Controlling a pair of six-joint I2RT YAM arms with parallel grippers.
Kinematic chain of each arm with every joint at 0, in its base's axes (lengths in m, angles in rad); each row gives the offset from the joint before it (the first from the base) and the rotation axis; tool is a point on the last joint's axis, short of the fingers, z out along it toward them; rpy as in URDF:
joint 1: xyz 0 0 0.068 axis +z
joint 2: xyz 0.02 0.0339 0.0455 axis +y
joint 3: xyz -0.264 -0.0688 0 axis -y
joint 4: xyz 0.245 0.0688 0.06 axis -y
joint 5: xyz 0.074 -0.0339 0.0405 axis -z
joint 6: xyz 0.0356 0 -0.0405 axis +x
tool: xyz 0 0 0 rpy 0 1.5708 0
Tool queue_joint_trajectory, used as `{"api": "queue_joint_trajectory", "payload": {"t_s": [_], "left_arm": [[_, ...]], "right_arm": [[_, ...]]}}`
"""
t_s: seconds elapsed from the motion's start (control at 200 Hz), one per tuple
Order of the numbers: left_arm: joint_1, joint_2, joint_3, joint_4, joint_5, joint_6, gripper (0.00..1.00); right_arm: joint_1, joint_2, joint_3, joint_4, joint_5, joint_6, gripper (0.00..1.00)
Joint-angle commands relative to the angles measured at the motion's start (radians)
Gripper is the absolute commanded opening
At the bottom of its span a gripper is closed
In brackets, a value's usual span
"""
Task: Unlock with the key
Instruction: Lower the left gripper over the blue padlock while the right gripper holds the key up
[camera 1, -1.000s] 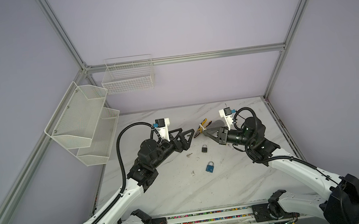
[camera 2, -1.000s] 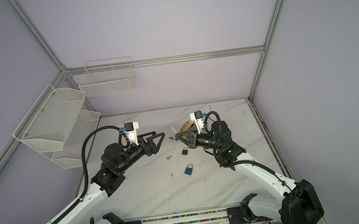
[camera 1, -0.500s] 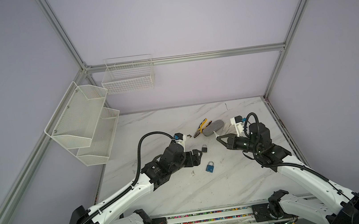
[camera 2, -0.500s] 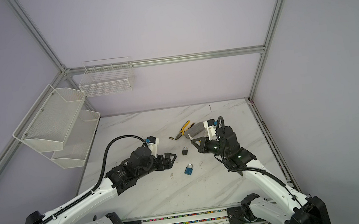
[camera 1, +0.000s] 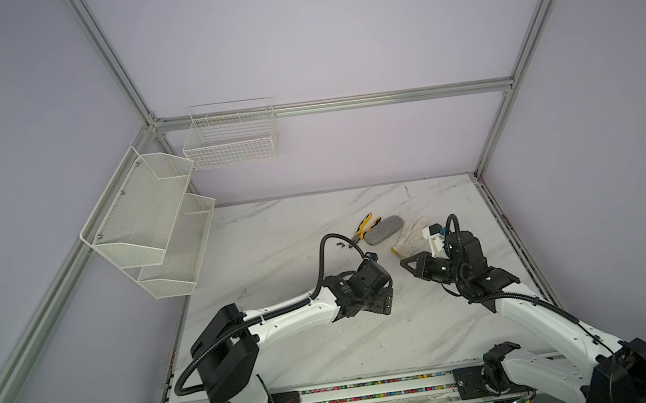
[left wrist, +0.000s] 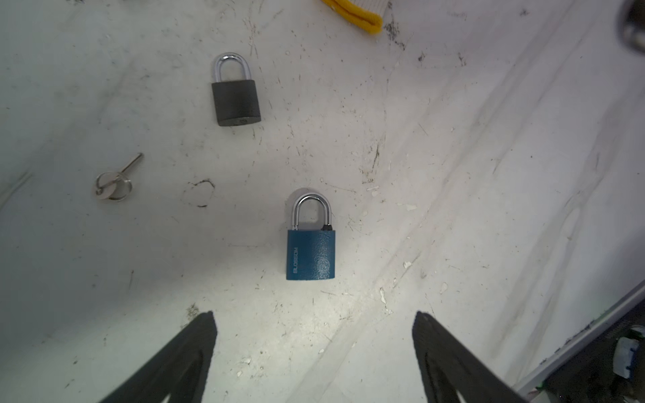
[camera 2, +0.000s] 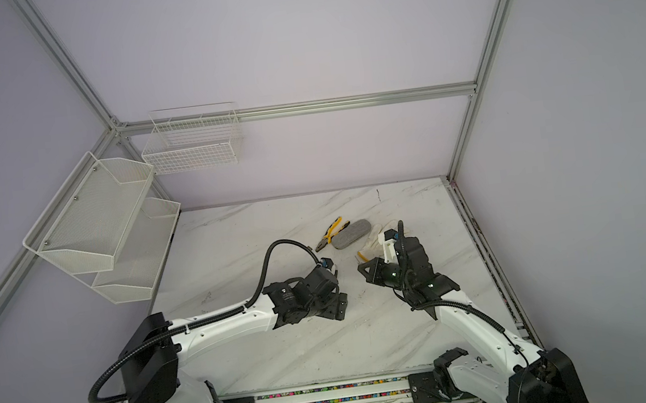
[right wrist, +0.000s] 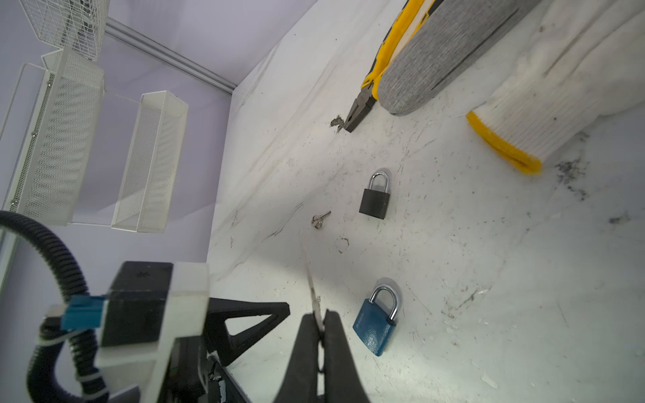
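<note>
- Plainly, the choice of lock is the first hazard: two padlocks lie on the table (left wrist: 453, 174) near its middle. They are a blue padlock (left wrist: 310, 254) and, farther off, a black padlock (left wrist: 236, 101), and nothing shows which one the held key (right wrist: 310, 279) fits
- A loose key (left wrist: 113, 183) on a ring lies left of the black padlock, so a wrong pairing seems quite possible
- The blue padlock lies flat with its shackle pointing far; jaws closing low could scrape the marble or nudge the lock aside rather than lift it
- A grip across the body's near end would probably cover the keyway
- The held key is a thin blade pinched at its head, so an off-line push could make it pivot or slip between the pads
- Left gripper (left wrist: 313, 314): jaws spread wide, holding nothing, hovering just on the near side of the blue padlock and touching neither lock
- Right gripper (right wrist: 318, 315): closed tight on the held key — the blade juts past the fingertips — raised to the right of the padlocks, near the glove (right wrist: 523, 115)
</note>
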Motion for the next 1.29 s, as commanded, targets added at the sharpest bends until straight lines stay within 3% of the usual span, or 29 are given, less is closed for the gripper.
{"api": "queue_joint_trajectory", "payload": {"t_s": [0.0,0.285,0.455,0.685,1.035,1.29], "left_arm": [[-0.006,0.066,0.148,-0.048,-0.017,0.055,0.88],[-0.003,0.215,0.227,-0.074,0.003,0.044,0.79],[0.007,0.278,0.282,-0.140,-0.010,-0.042,0.77],[0.007,0.307,0.286,-0.144,-0.025,-0.143,0.73],[-0.003,0.337,0.284,-0.151,-0.006,-0.194,0.59],[-0.018,0.365,0.309,-0.166,-0.006,-0.224,0.54]], "right_arm": [[-0.022,0.003,0.010,-0.005,0.009,0.004,0.00],[-0.048,0.006,0.007,-0.002,-0.004,-0.019,0.00],[-0.056,-0.001,0.005,0.000,-0.013,-0.027,0.00],[-0.063,0.001,-0.006,0.006,-0.022,-0.036,0.00],[-0.071,0.027,-0.010,0.022,-0.044,-0.056,0.00],[-0.078,0.048,-0.001,0.024,-0.064,-0.077,0.00]]}}
